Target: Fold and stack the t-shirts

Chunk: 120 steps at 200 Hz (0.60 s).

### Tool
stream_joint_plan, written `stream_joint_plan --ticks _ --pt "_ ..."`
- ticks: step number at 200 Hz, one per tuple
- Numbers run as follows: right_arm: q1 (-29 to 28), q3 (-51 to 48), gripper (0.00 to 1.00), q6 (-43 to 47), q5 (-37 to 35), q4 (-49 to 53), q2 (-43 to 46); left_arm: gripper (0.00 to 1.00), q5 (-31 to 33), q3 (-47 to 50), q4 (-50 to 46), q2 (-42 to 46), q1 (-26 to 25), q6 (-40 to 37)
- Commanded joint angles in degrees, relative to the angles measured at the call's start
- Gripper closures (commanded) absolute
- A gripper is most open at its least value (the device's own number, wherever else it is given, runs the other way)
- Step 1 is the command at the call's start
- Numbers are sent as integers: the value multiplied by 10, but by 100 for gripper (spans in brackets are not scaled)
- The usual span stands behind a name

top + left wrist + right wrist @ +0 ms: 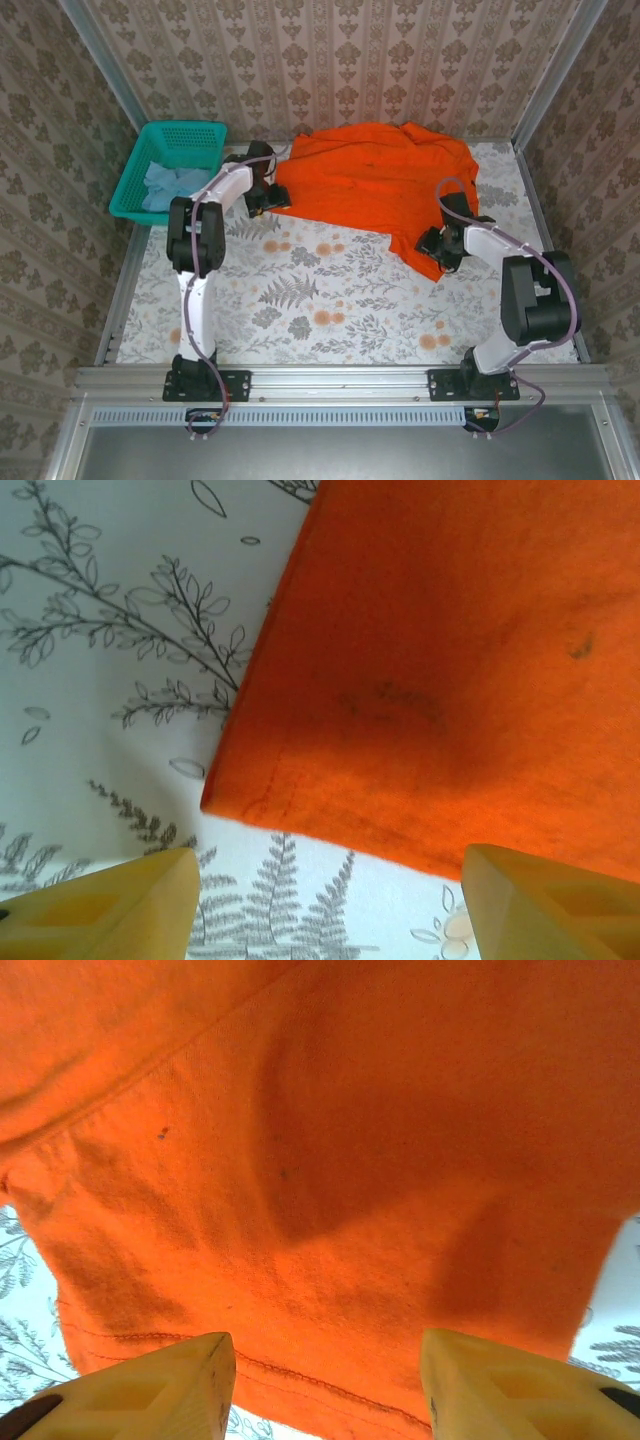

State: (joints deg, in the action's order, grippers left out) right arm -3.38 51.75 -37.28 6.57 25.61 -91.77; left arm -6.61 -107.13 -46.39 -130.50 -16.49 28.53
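step: pre-grasp for the first fold, by the look of it. orange tee (375, 180) in upper centre of top view, spread on table (330, 300) but rumpled toward upper right. light-blue tee (165, 187) bunched in teal basket (185, 125), upper left, not yet started. left gripper (330, 895) wide open, empty, poised over tee's corner at lower centre of left wrist view. right gripper (328, 1385) part open, empty, above stitched hem at bottom of right wrist view. next: drop both, pinch hem edges, pull flat before folding. risk: catching one layer only.
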Motion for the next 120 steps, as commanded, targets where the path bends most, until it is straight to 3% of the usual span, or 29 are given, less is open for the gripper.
stream_joint_plan --ticks 1,26,87,120 --pt "-4 18 49 10 -5 -7 -30 32 9 -69 -41 -33 9 -26" --pt "-5 10 54 -2 -6 2 -53 39 7 -91 -40 -67 10 -22" --pt "-6 -46 56 -5 -2 34 -4 100 39 -11 -24 -69 9 -37" --pt "-12 -71 59 21 12 84 25 100 50 122 15 15 10 -33"
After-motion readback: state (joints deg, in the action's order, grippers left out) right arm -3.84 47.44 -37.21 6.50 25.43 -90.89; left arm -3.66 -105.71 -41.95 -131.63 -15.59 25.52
